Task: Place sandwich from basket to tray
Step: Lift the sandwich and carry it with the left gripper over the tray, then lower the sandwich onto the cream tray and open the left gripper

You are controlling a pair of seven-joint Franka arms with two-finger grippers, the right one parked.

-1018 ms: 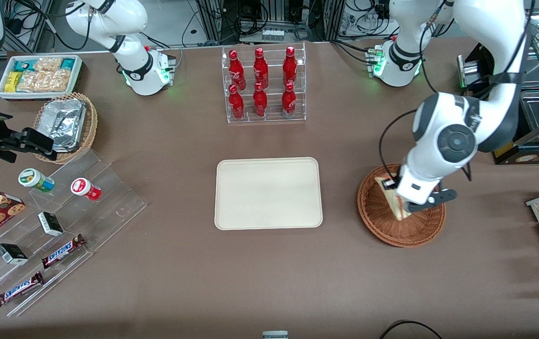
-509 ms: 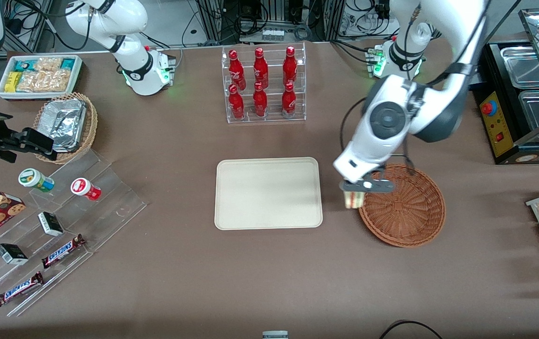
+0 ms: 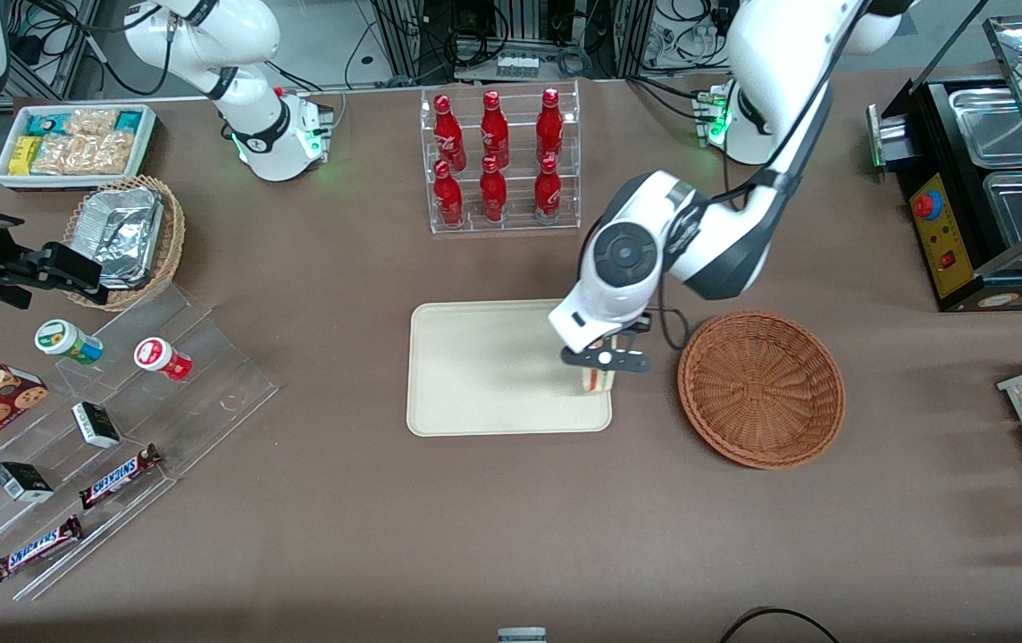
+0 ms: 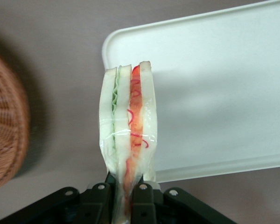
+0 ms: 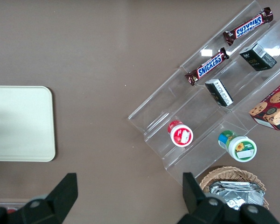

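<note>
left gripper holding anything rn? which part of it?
Yes. The gripper is shut on the sandwich, pinching one end of the wedge across its bread faces. It hangs over the tray edge nearest the basket.

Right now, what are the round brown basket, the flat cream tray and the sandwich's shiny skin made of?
Round reddish-brown basket: woven wicker, ribs showing. Flat cream rectangular tray: smooth and matte, probably plastic. Triangular white-bread sandwich, held in the gripper over the tray's edge: glossy creases suggest clear plastic wrap.

Front view looks steeply down on the whole counter (image 3: 341, 536); both wrist views look down closer, sharing the tray (image 3: 484, 366).
</note>
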